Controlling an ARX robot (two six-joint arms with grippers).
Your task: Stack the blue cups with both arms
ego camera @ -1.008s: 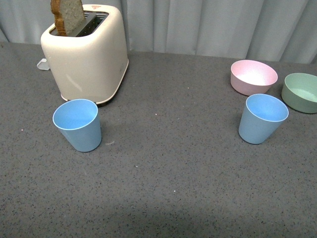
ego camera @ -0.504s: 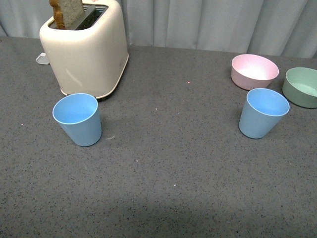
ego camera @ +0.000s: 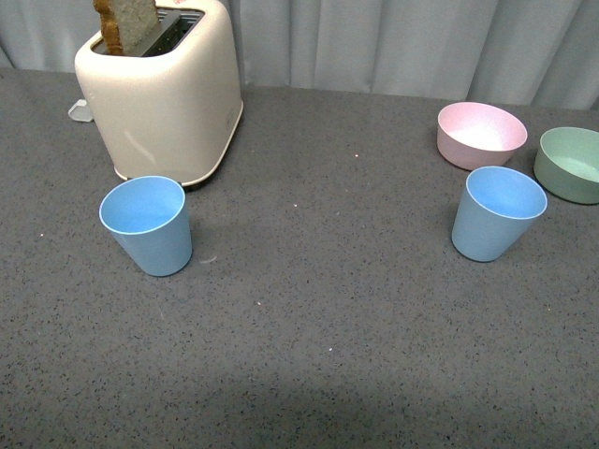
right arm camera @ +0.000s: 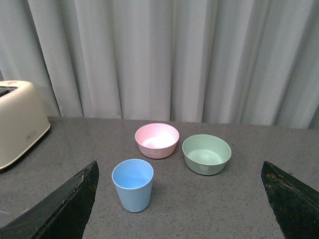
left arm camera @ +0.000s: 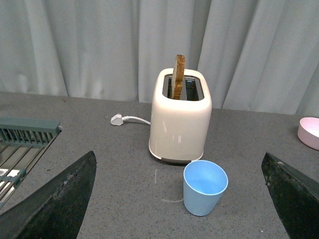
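Two light-blue cups stand upright and empty on the grey table. The left cup (ego camera: 147, 224) stands in front of the toaster; in the left wrist view it (left arm camera: 204, 186) lies ahead of my open left gripper (left arm camera: 182, 209), between the two black fingers (left arm camera: 55, 204) and apart from them. The right cup (ego camera: 496, 212) stands near the bowls; in the right wrist view it (right arm camera: 132, 184) lies ahead of my open right gripper (right arm camera: 182, 209), nearer the one black finger (right arm camera: 60, 209). Neither arm shows in the front view.
A cream toaster (ego camera: 161, 94) with a bread slice (ego camera: 126, 23) stands at the back left, its plug (left arm camera: 117, 119) on the table. A pink bowl (ego camera: 481, 134) and a pale green bowl (ego camera: 569, 164) stand at the back right. A grey rack (left arm camera: 22, 144) shows in the left wrist view. Curtains hang behind.
The front view shifted slightly over the first half second, so everything sits a little higher in the frame. The cups, bowls and toaster have not moved on the table.
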